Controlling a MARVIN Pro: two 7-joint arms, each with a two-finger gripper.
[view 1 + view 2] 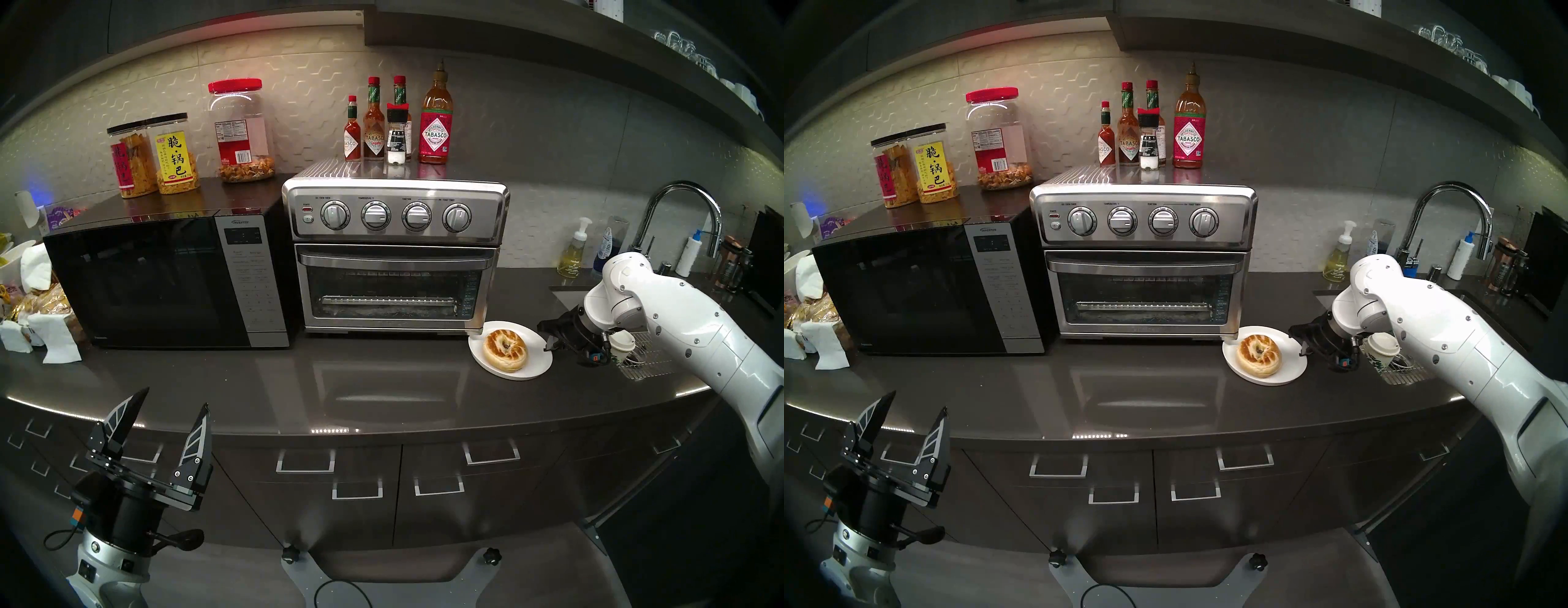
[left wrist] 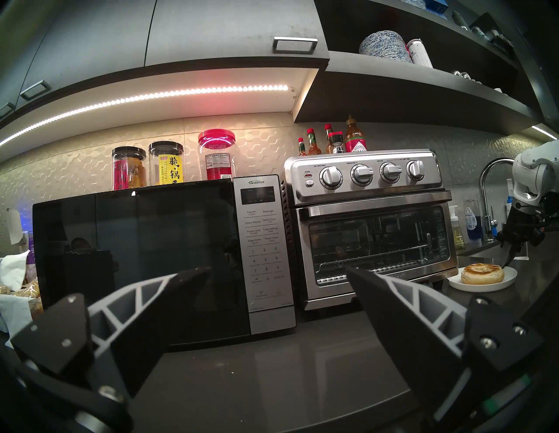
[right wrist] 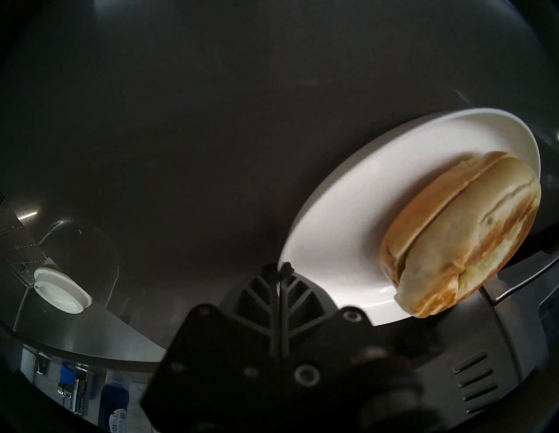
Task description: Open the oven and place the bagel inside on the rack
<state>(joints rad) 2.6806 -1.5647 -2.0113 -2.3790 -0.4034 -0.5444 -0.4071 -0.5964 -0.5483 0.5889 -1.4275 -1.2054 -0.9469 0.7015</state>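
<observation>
Toasted bagel [image 1: 505,350] lies on the plate [image 1: 539,368] just beside the pinched-together right tool [image 1: 548,348].

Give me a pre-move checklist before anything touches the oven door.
1. Oven door shut, handle free: ok; it still needs opening.
2. Rack seated inside, seen through the glass: ok.
3. Bagel flat on the plate, untouched: ok.
4. Right gripper empty: not ok; fingers shut on the plate's rim.
5. Left gripper open and clear of the counter: ok.
6. Door's drop path: not ok; the plate sits close to the oven's front right corner and may be in the way.
</observation>
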